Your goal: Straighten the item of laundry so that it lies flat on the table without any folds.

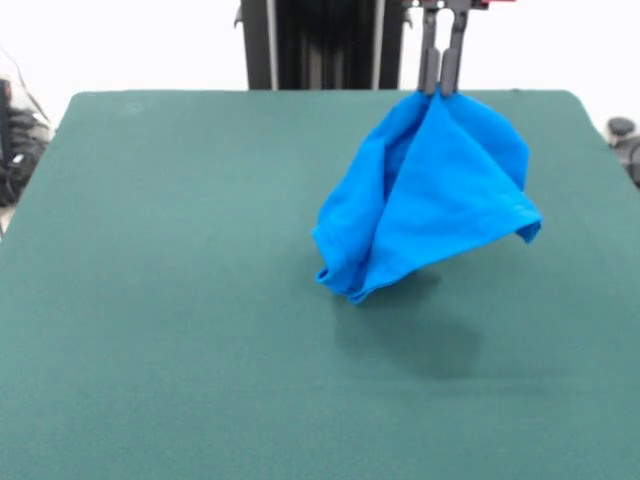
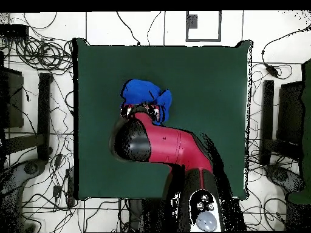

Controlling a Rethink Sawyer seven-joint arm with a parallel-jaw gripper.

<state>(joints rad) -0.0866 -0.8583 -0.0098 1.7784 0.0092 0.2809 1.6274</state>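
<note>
The bright blue T-shirt [image 1: 425, 195] hangs bunched in folds from my gripper [image 1: 441, 88], lifted above the dark green table [image 1: 160, 280]. Its lowest corner hangs just over or at the table top; a shadow lies beneath it. My gripper's two dark fingers [image 1: 429, 60] come down from the top edge and are shut on the shirt's top. In the overhead view the shirt [image 2: 144, 93] shows as a blue bunch past the red arm [image 2: 176, 145], which hides the gripper.
The robot's black pedestal [image 1: 320, 45] stands at the table's far edge. Cables and dark stands [image 2: 36, 115] lie on the floor round the table. Dark gear [image 1: 622, 135] sits off the table's right edge.
</note>
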